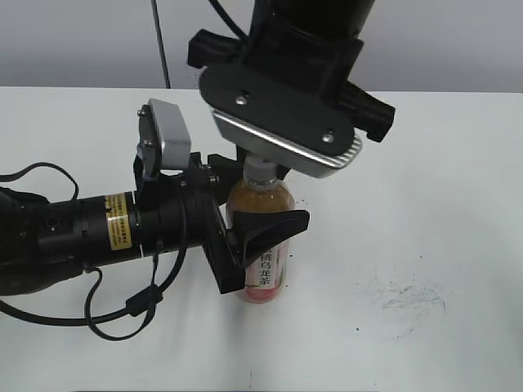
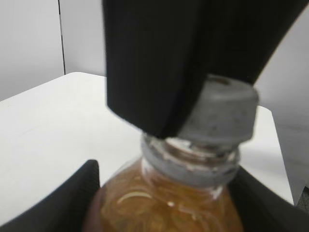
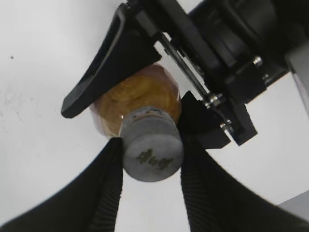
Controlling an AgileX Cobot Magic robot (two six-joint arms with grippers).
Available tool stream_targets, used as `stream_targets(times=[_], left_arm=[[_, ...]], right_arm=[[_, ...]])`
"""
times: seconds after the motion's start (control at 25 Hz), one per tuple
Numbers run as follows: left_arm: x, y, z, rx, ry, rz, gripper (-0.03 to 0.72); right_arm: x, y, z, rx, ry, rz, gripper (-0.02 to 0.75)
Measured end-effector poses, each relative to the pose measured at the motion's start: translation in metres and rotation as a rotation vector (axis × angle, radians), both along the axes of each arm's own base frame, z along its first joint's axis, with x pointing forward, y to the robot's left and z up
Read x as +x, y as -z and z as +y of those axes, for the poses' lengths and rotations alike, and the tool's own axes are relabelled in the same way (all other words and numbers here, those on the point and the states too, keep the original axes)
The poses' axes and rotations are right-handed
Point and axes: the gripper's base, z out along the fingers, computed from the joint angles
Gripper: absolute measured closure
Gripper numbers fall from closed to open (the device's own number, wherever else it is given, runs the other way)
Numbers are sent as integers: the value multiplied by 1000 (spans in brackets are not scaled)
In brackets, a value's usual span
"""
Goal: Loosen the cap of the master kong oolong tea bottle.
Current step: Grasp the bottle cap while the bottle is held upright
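Observation:
The master kong oolong tea bottle stands upright on the white table, amber tea above a pink-and-white label. My left gripper comes in from the left and is shut on the bottle's shoulder, one black finger in front and one behind. My right gripper hangs over it from above, its fingers mostly hidden under the wrist. In the right wrist view the right gripper is shut on the grey cap, a finger touching each side. The left wrist view shows the cap on the bottle, with a right finger against it.
Dark scuff marks lie on the table to the right of the bottle. The left arm's cable loops over the front left. A thin black cable hangs at the back wall.

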Motion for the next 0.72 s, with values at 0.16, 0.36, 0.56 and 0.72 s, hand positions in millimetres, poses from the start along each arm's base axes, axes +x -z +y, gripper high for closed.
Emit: stream_targets(times=[0.16, 0.36, 0.56, 0.72], left_arm=[[0, 0, 0, 0, -6, 4, 241], [1, 0, 0, -2, -11, 7, 241], [1, 0, 0, -2, -11, 7, 241], [1, 0, 0, -1, -12, 7, 241]], right_arm=[[0, -3, 0, -11, -157, -54, 460], [0, -8, 1, -11, -277, -105, 460], [4, -10, -5, -55, -213, -138, 461], [15, -15, -19, -84, 157, -158, 461]])
